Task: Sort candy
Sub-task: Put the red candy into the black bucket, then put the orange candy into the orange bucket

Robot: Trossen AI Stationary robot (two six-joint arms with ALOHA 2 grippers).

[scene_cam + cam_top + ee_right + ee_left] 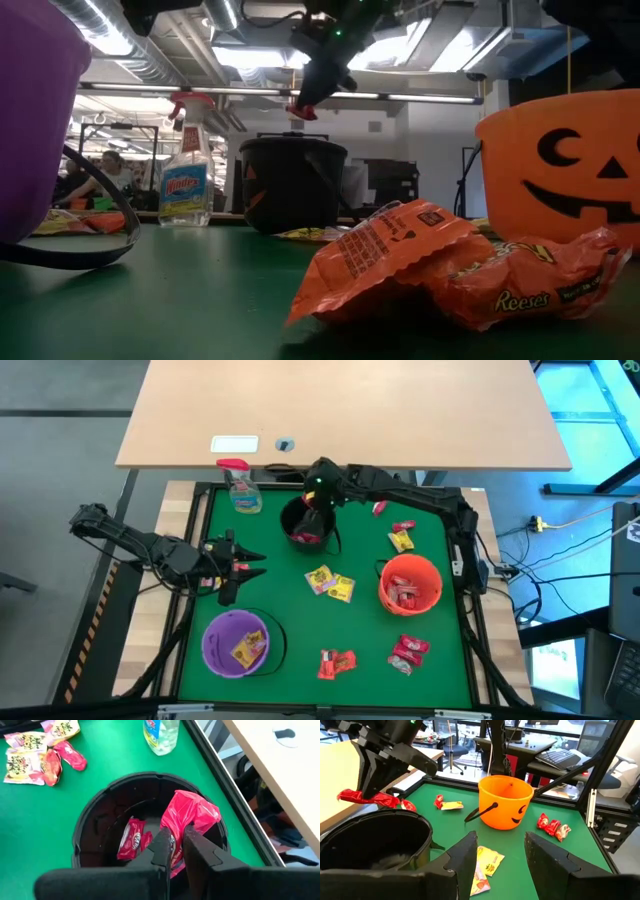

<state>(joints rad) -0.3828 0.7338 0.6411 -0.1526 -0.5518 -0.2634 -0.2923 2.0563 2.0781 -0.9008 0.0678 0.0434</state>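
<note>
**Overhead, a red candy is held above the black bucket**

A red candy packet (189, 815) is pinched between the closed fingers of the right gripper (176, 842), directly over the black bucket (95, 815), at the far side of the green table (290, 575). Another red packet (132, 839) is seen lying inside that bucket. Yellow candy (330, 583) is scattered mid-table, red packets (408, 652) at the near edge. The left gripper (248, 564) is kept apart at the left, its fingers spread and empty, beyond the purple bucket (236, 643). An orange bucket (409, 584) is placed to the right.
</note>
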